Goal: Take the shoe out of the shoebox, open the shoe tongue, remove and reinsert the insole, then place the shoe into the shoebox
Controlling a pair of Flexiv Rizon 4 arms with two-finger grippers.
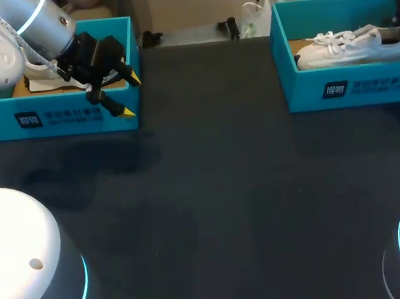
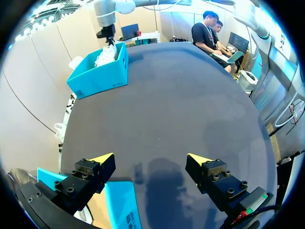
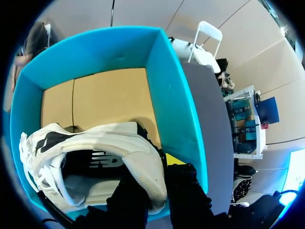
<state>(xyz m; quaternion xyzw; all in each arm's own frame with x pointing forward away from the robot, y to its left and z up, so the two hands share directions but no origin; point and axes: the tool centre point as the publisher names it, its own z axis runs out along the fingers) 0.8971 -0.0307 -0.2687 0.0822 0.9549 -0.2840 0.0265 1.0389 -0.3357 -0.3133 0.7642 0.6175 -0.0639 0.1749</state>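
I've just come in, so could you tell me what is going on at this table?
The right gripper is down in the right shoebox, closed on the heel of the white shoe that lies inside it. The left gripper hangs open at the front wall of the left shoebox, holding nothing. The dark table stretches between the two boxes.
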